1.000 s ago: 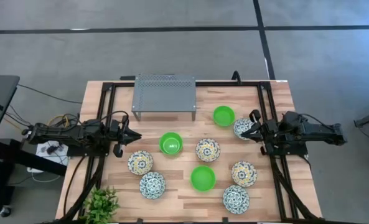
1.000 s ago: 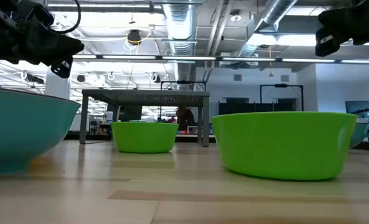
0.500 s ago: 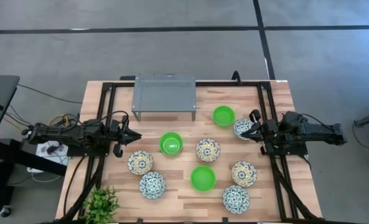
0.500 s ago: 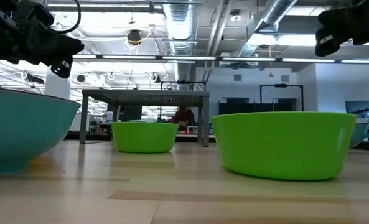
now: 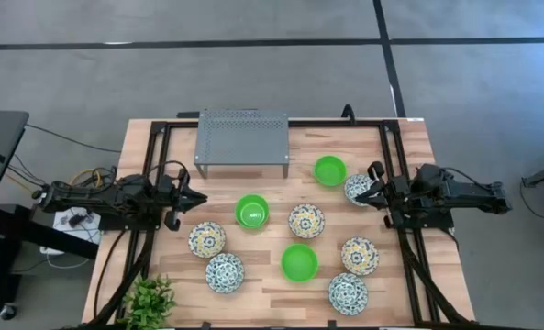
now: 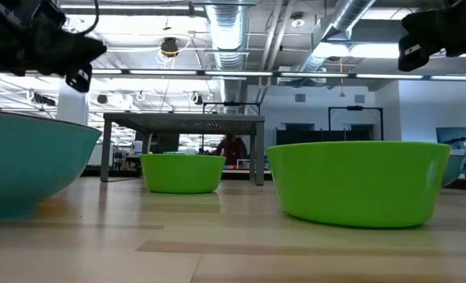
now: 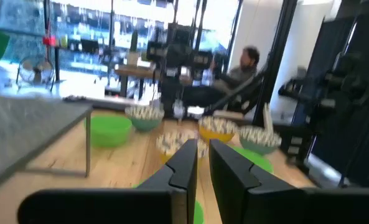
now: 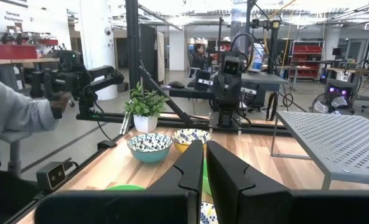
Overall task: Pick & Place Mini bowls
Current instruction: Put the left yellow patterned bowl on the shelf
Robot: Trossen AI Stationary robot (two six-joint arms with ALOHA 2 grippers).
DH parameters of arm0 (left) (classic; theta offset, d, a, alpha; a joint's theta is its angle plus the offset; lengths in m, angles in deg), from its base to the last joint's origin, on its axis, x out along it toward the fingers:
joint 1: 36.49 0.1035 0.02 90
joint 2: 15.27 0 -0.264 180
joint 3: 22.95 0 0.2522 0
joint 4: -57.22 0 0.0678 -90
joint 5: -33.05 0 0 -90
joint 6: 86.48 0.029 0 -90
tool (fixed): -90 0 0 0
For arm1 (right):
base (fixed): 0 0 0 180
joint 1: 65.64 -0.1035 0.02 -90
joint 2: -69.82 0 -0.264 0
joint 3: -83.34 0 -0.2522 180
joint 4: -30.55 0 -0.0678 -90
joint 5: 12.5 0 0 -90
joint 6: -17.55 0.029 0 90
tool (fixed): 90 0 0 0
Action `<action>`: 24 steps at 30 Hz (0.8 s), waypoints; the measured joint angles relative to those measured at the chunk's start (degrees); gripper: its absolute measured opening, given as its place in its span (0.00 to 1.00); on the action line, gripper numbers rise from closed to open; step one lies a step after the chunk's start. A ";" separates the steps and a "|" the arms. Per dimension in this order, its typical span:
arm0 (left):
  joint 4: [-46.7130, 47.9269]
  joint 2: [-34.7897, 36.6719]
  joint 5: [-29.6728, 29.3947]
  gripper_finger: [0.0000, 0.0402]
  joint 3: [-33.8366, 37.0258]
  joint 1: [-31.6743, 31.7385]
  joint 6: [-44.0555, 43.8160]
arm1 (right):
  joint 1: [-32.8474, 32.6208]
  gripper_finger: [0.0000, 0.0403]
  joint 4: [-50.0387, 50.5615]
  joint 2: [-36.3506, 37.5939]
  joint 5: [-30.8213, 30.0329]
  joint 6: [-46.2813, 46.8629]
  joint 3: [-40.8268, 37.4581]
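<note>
We saw a pale wooden table point(image 5: 175, 275) with a black frame along its edges, standing on a grey floor crossed by dark lines. A small potted plant point(image 5: 149, 299) sat at the near left corner, and a grey perforated metal stand point(image 5: 241, 139) stood at the far edge. Beyond the table the low view showed an open workshop with exposed ceiling ducts point(image 6: 226, 35) and strip lights; a seated person point(image 7: 240, 68) appeared in the left wrist view.

All nine mini bowls sat upright, mouths up; being round, they had no long axis to speak of. The green ones were just right of the stand point(image 5: 329, 170), near the table's middle point(image 5: 251, 211) and nearer the front point(image 5: 299, 262). Yellow-cream patterned bowls lay at point(image 5: 206, 239), point(image 5: 306, 221) and point(image 5: 360, 256). Blue-and-white ones lay at point(image 5: 225, 272) and point(image 5: 348, 293), with a third point(image 5: 357, 187) at the right, partly covered by the right gripper point(image 5: 365, 194).

The left gripper point(image 5: 194, 196) hung over the table's left side, apart from every bowl, its jaws narrowed to a slim gap. The right gripper's jaws were likewise nearly together, holding nothing.

In the low view only two green bowls showed whole; a teal-sided bowl point(image 6: 28, 161) was cut off at the left edge, and both arms were cropped at the top corners. The left wrist view was blurred.
</note>
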 joint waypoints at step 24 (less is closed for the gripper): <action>-18.72 -10.97 1.55 0.23 -0.62 -3.66 -6.63 | 0.01 0.04 -0.01 0.01 -0.01 0.00 0.00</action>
